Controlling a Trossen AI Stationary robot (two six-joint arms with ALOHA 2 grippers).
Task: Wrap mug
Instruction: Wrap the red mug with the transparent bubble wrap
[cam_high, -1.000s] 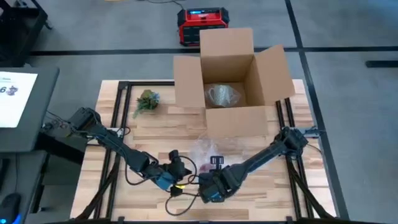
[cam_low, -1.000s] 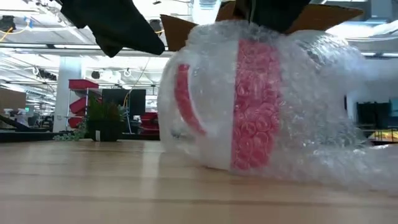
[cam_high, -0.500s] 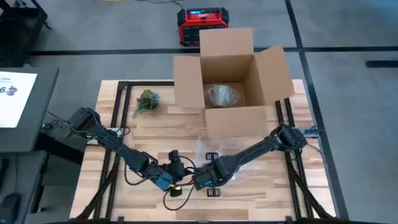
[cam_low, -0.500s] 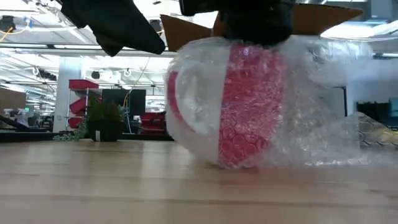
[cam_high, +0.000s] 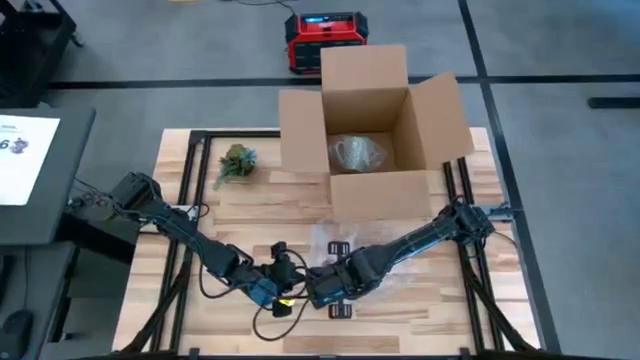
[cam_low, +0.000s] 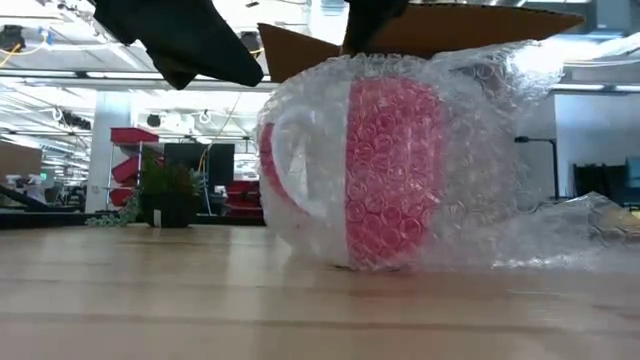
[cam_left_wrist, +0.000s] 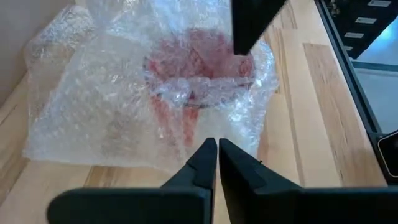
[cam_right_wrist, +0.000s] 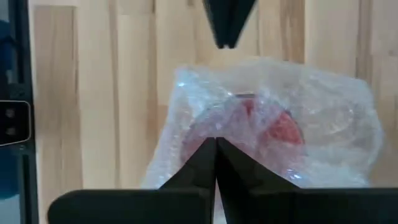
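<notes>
I see both claws pinched closed, empty: left claw (cam_left_wrist: 217, 147) beside the bubble-wrapped mug (cam_low: 390, 165) (tabletop (cam_low: 150, 300)), right claw (cam_right_wrist: 215, 144) over it.

My counter (cam_high: 200, 320) is pale wooden planks. Resting on it I see an open cardboard box (cam_high: 372, 125) at the far edge, a small green plant sprig (cam_high: 236, 162) beside it, and the bubble-wrapped red mug (cam_low: 385, 165) near the front.
</notes>
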